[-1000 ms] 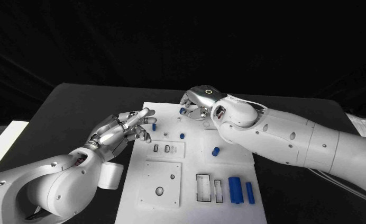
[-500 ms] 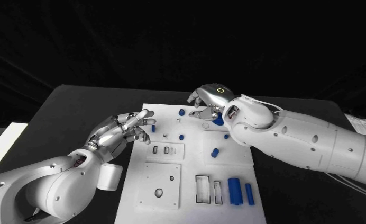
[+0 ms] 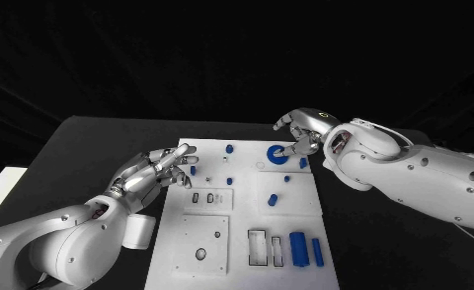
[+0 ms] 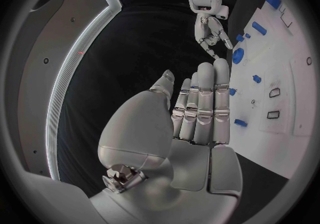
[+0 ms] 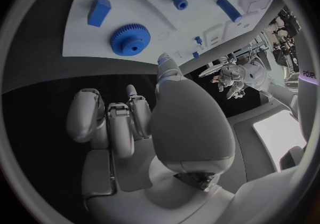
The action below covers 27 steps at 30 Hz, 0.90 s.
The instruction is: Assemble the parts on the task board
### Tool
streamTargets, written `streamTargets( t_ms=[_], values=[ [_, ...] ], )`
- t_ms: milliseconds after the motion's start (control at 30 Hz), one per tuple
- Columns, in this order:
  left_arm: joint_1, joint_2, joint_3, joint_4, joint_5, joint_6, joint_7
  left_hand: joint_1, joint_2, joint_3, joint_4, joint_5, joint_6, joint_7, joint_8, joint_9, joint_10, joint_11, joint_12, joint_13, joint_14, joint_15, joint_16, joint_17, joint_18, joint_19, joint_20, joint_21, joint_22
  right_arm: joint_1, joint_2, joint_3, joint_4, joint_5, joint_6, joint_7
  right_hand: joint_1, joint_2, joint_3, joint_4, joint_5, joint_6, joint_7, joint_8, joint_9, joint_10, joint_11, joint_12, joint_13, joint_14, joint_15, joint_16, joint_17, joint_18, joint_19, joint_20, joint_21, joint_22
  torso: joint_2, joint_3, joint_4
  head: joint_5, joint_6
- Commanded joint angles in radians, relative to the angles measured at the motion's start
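Task board [image 3: 296, 197]: a white plate lying flat at the middle of the black table [image 3: 89, 146], carrying recessed slots and small blue parts.
Gear [image 3: 277, 153]: a blue toothed wheel lying flat near the far edge of the board, just beside the right hand's fingertips; contact cannot be confirmed.
Right hand [image 3: 306, 129]: held over the far right corner of the board, fingers curled downward toward the gear; nothing is seen held in the right wrist view.
Left hand [image 3: 153, 170]: released, fingers extended and apart, poised at the board's left edge with nothing grasped.
Other parts: a small block [image 3: 303, 162] just beside the gear, a short peg [image 3: 272, 199] mid-board, and two long bars [image 3: 298, 247] at the near edge.
Handling, judged: the gear is taken to be light, rigid plastic, unlikely to deform.
Grasp point, judged: the toothed rim is to be pinched on opposite sides; the teeth should limit slip.
Risk, judged: a flat-lying gear may slide on the smooth board when pushed.
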Motion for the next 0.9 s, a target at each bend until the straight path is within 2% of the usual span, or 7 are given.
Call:
streamTargets(
  t_ms=[33,100,200,433,667,900],
  values=[
    [0.001,0.002,0.0,-0.001,-0.004,0.017,0.004,0.006,0.006,0.001,-0.004,0.002,-0.003,0.006,-0.004,-0.001,-0.009,0.0,-0.006,0.001,-0.009,0.0,-0.005,0.001,0.012,-0.008,-0.001,0.004,0.001,0.001,-0.006,0.001,0.003,0.031,0.081,-0.04,0.0,0.024,0.014,-0.002,0.01,0.006,-0.004,0.026,0.006,0.029,-0.003,0.061,0.122,0.088,0.008,0.008,0.176,-0.022,0.02,-0.002,0.025,0.044,0.001,0.0028,-0.0042,-0.002,-0.002],
    [0.001,0.003,0.0,-0.002,-0.004,0.017,0.004,0.006,0.006,0.001,-0.004,0.002,-0.003,0.006,-0.004,-0.001,-0.009,0.0,-0.006,0.001,-0.009,0.0,-0.005,0.001,0.012,-0.008,-0.001,0.004,0.001,0.001,-0.007,0.001,0.0,0.027,0.089,-0.052,0.008,0.045,0.029,-0.006,0.036,0.019,-0.008,0.045,0.01,0.047,-0.007,0.095,0.157,0.09,0.005,0.013,0.186,-0.029,0.035,-0.002,0.044,0.079,0.0,0.0016,-0.0028,-0.003,-0.003],
    [0.001,0.004,0.0,-0.004,-0.004,0.018,0.003,0.006,0.006,0.001,-0.004,0.002,-0.003,0.006,-0.004,-0.001,-0.009,0.0,-0.006,0.001,-0.009,0.0,-0.005,0.001,0.012,-0.008,-0.001,0.004,0.001,0.001,-0.005,0.001,-0.004,0.022,0.098,-0.064,0.013,0.059,0.04,-0.012,0.064,0.028,-0.012,0.062,0.013,0.066,-0.01,0.128,0.191,0.093,0.003,0.019,0.2,-0.038,0.057,-0.005,0.071,0.131,0.001,0.0007,-0.0015,-0.006,-0.004],
    [0.001,0.007,0.0,-0.009,-0.004,0.019,0.002,0.006,0.007,0.001,-0.004,0.002,-0.003,0.006,-0.004,-0.001,-0.009,0.0,-0.006,0.001,-0.009,0.0,-0.006,0.001,0.012,-0.009,0.0,0.004,0.001,0.0,0.005,0.001,-0.009,0.004,0.113,-0.075,0.009,0.06,0.044,-0.015,0.062,0.026,-0.012,0.073,0.012,0.084,-0.01,0.156,0.22,0.096,0.002,0.026,0.216,-0.047,0.075,-0.006,0.096,0.176,0.001,0.0,0.0,-0.006,-0.01],
    [0.001,0.008,0.0,-0.011,-0.004,0.018,0.001,0.006,0.007,0.001,-0.004,0.002,-0.003,0.006,-0.004,-0.001,-0.009,0.0,-0.006,0.001,-0.009,0.0,-0.006,0.001,0.012,-0.009,0.0,0.004,0.001,-0.002,0.01,0.001,-0.008,-0.007,0.123,-0.078,0.008,0.06,0.045,-0.016,0.054,0.024,-0.012,0.076,0.011,0.087,-0.01,0.16,0.225,0.097,0.003,0.027,0.218,-0.049,0.079,-0.006,0.101,0.186,0.0,-0.0014,0.0009,-0.007,-0.017],
    [0.001,0.008,0.0,-0.011,-0.004,0.019,0.0,0.006,0.007,0.001,-0.004,0.002,-0.003,0.006,-0.004,-0.001,-0.009,0.0,-0.006,0.001,-0.009,0.0,-0.006,0.001,0.012,-0.009,0.0,0.004,0.001,-0.006,0.022,0.001,-0.021,-0.016,0.134,-0.08,0.006,0.063,0.047,-0.016,0.044,0.023,-0.012,0.08,0.01,0.087,-0.01,0.16,0.226,0.097,0.003,0.028,0.219,-0.049,0.079,-0.005,0.103,0.188,0.001,-0.001,-0.0003,-0.007,-0.016]
  ],
)
